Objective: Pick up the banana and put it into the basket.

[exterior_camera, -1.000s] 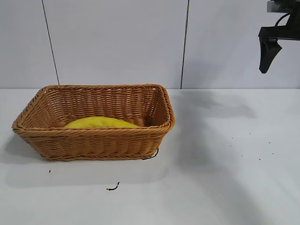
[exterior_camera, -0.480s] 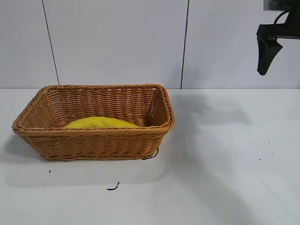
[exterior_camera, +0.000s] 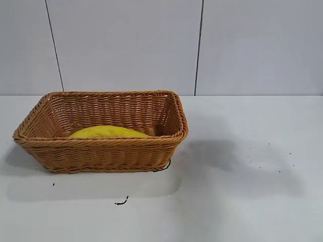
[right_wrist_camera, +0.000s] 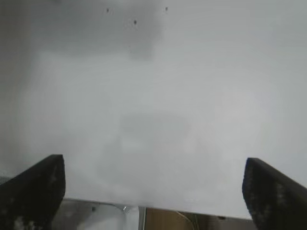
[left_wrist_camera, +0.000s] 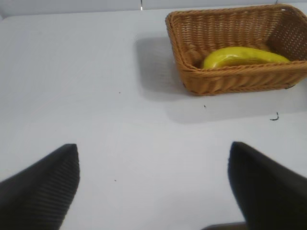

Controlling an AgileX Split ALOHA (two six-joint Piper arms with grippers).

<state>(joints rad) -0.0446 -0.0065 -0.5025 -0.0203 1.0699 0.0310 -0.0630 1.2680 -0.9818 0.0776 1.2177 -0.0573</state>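
The yellow banana [exterior_camera: 108,132] lies inside the woven wicker basket [exterior_camera: 101,151] on the left half of the white table. Both also show in the left wrist view: the banana [left_wrist_camera: 242,56] rests in the basket [left_wrist_camera: 225,81]. My left gripper [left_wrist_camera: 153,184] is open and empty, well away from the basket, over bare table. My right gripper [right_wrist_camera: 153,189] is open and empty, over bare table near its edge. Neither gripper shows in the exterior view.
A small dark scrap [exterior_camera: 121,202] lies on the table in front of the basket, and it also shows in the left wrist view [left_wrist_camera: 274,117]. Tiny dark specks [exterior_camera: 272,161] dot the right side. A tiled wall [exterior_camera: 126,45] stands behind the table.
The right gripper, seen high at the upper right of the exterior view before, has moved out of that view. The basket and banana have not moved.
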